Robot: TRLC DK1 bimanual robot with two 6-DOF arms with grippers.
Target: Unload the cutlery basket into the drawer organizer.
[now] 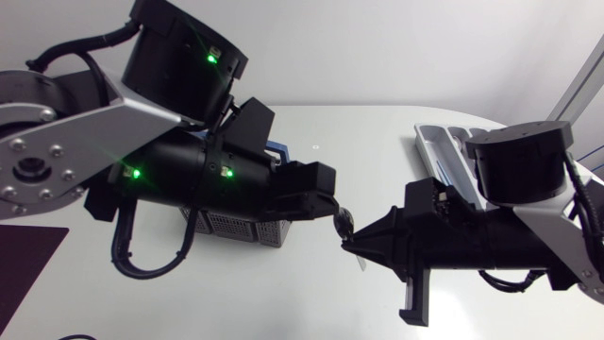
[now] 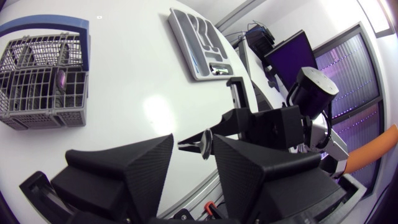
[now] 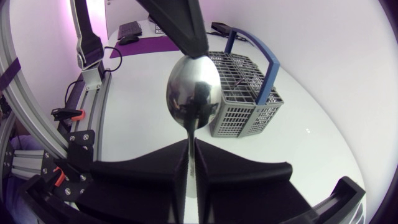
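Nearest me, my right claw [image 3: 189, 149] is clamped on the thin handle of one polished steel spoon [image 3: 193, 93], held over the glossy white table [image 1: 283, 297]. My left claw [image 2: 194, 138] meets the oval bowl's tip with a matte wedge finger on either side; I cannot tell whether they pinch it. Beyond stands one grey plastic mesh cutlery basket [image 3: 249, 109] with a blue hoop handle and dark pieces inside that I cannot make out. Farthest, beside my right arm, lies one grey moulded drawer organizer [image 1: 436, 140] with several shaped compartments.
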